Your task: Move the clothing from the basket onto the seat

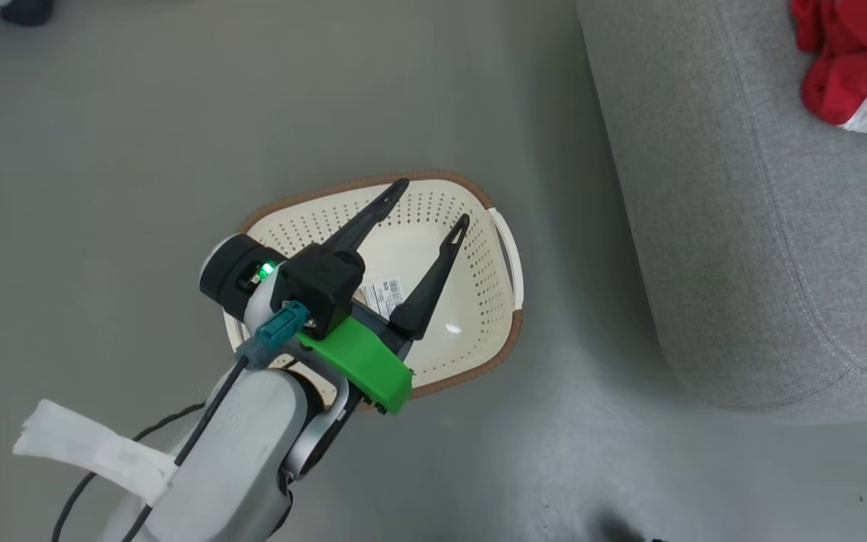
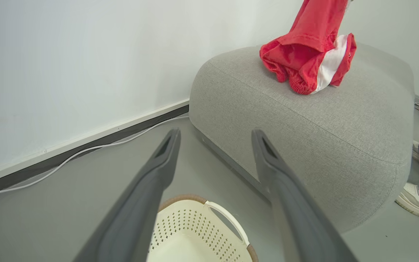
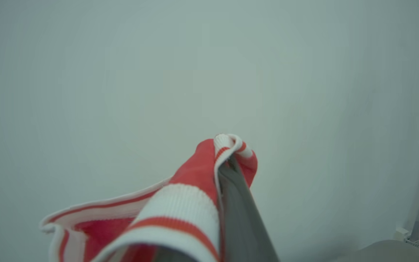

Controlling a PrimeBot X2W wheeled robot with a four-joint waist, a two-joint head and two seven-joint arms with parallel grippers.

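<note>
while the left gripper (image 1: 432, 202) hangs spread above the basket (image 1: 482, 290), the right gripper (image 3: 228, 164) pinches clothing (image 3: 180, 203).

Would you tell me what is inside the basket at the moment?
A small label lies on the bare floor of the basket; no garment is visible there. The left gripper and its wrist cover part of the interior.

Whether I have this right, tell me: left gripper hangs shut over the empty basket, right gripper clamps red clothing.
Not quite: the left gripper is open, not shut, over the empty basket, as the head view shows. The right gripper does clamp the red clothing.
</note>
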